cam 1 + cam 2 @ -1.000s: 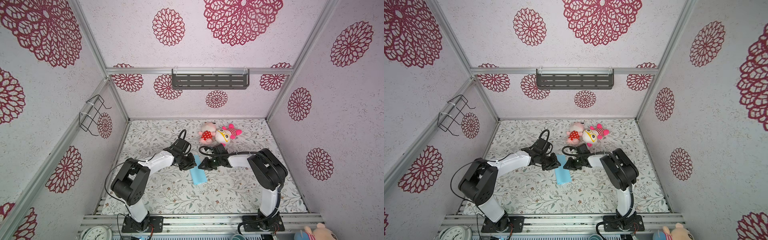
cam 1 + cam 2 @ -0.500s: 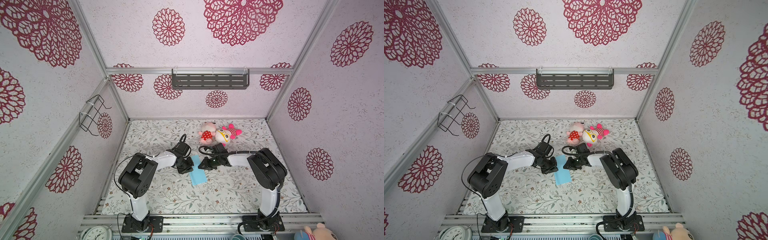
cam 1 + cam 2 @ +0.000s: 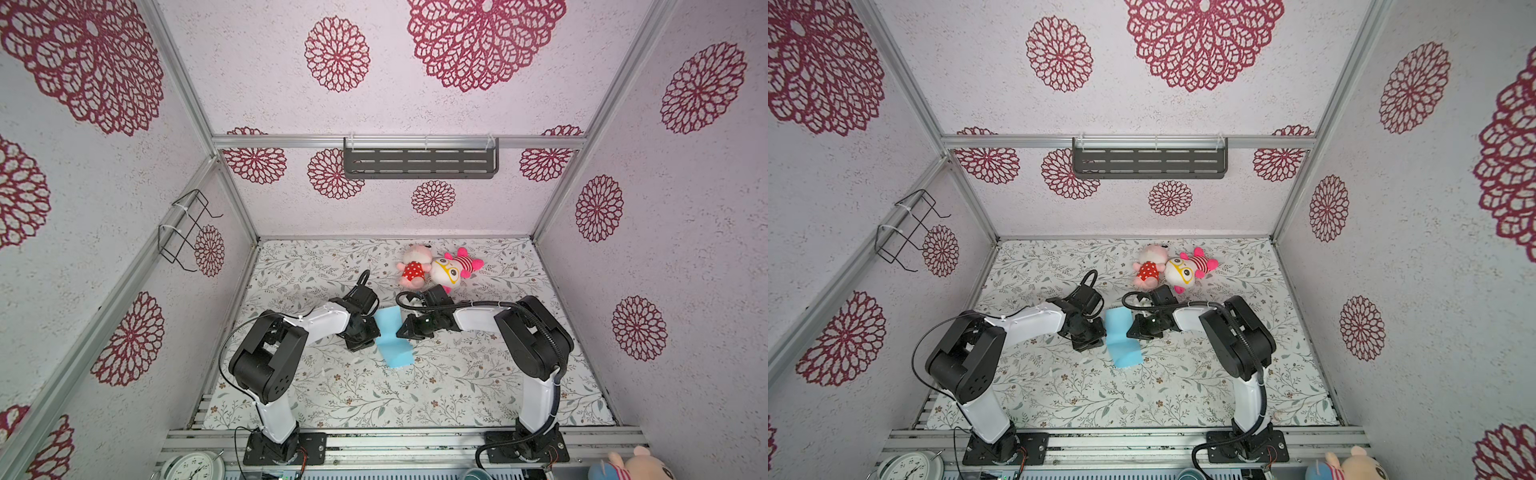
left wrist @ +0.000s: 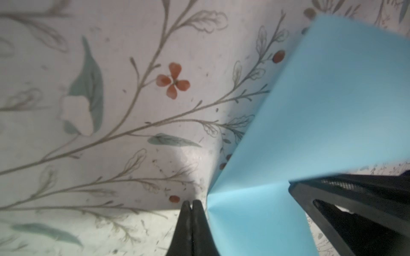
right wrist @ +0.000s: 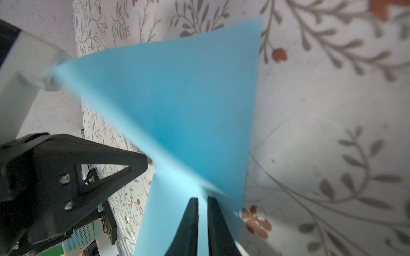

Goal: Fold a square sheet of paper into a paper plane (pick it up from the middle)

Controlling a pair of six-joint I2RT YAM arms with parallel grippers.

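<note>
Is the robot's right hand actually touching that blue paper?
Touching. The right wrist view shows the right hand pinching the square sheet of paper; the paper's creases converge right at the fingertips.

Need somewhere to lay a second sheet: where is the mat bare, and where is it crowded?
Bare: the near strip of mat between the left arm's base and the right arm's base, and the far-left corner against the back wall. Crowded: the middle, where the left gripper and right gripper flank the light-blue paper, with the plush toys behind.

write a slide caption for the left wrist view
Left gripper, shut, beside the creased light-blue paper raised above the floral mat.
</note>
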